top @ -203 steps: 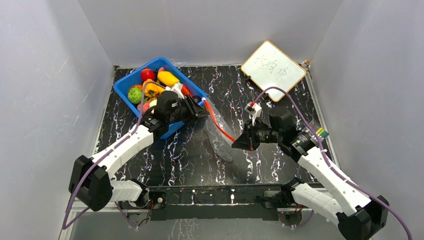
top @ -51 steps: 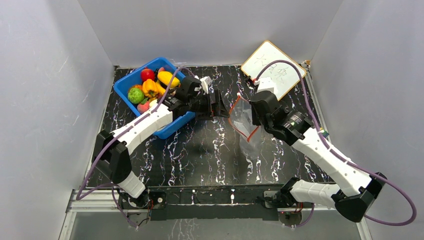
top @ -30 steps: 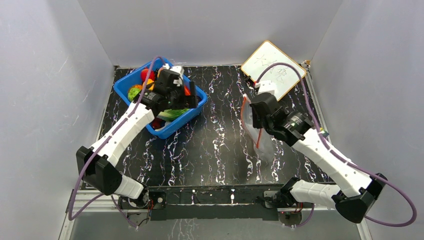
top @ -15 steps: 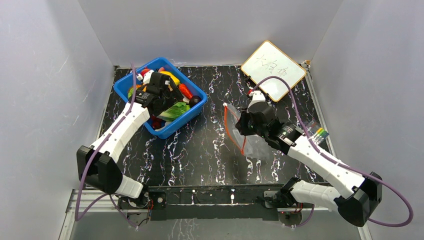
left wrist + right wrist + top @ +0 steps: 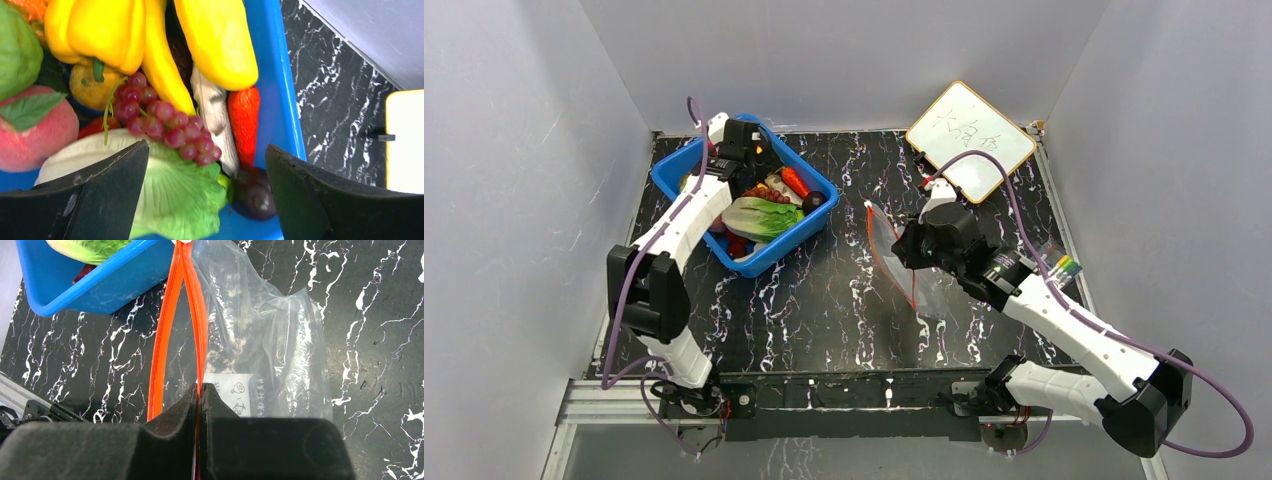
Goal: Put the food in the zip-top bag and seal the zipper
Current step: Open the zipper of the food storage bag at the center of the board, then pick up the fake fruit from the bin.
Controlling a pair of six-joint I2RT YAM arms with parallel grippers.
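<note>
The top camera looks steeply down from high above the near edge of the black table (image 5: 824, 300) and, being far, takes in all of it. The left wrist camera hangs very near over the blue bin (image 5: 272, 75) and faces down into it between the spread jaws of the left gripper (image 5: 206, 149). The right wrist camera, also near, looks along the closed right gripper (image 5: 198, 391) at the zip-top bag (image 5: 260, 340). All three views share the bin and the green lettuce (image 5: 185, 195) in it.

Black white-veined marble tabletop (image 5: 824, 300) between plain pale grey walls (image 5: 844, 60) under even light
</note>
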